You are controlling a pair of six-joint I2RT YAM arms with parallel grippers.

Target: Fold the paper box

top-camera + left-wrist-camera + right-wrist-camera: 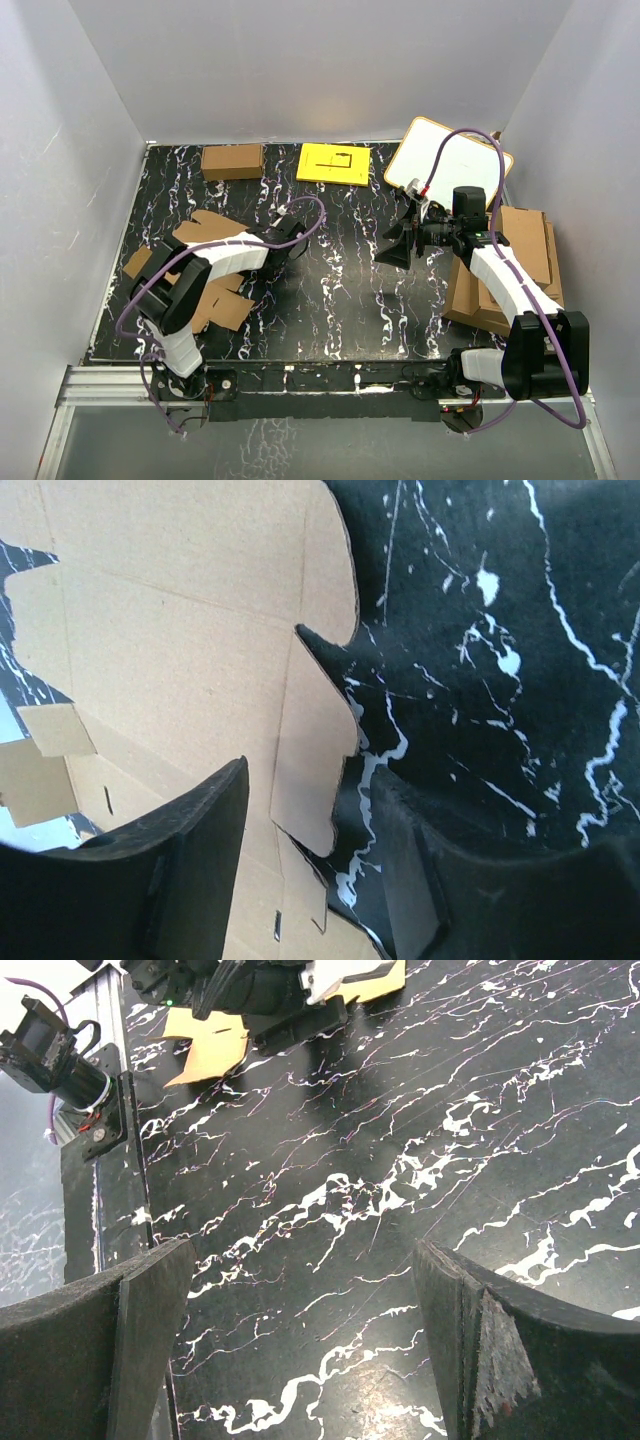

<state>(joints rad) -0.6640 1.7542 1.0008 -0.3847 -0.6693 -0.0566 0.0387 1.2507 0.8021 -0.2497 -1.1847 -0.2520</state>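
The paper box [200, 228] lies unfolded and flat at the table's left, partly hidden under my left arm; more of its flaps show at the near left. In the left wrist view its pale brown creased panels [180, 630] fill the left half. One rounded flap [312, 770] sits in the gap between the black fingers without touching either. My left gripper [296, 228] [310, 820] is open over the box's right edge. My right gripper [396, 250] [305, 1290] hangs open over bare marbled table right of centre, holding nothing.
A smaller brown carton [232, 161], a yellow sheet [334, 164] and a whiteboard [448, 160] line the back edge. A pile of larger cardboard sheets [525, 260] lies at the right under my right arm. White walls enclose the black marbled table [340, 300].
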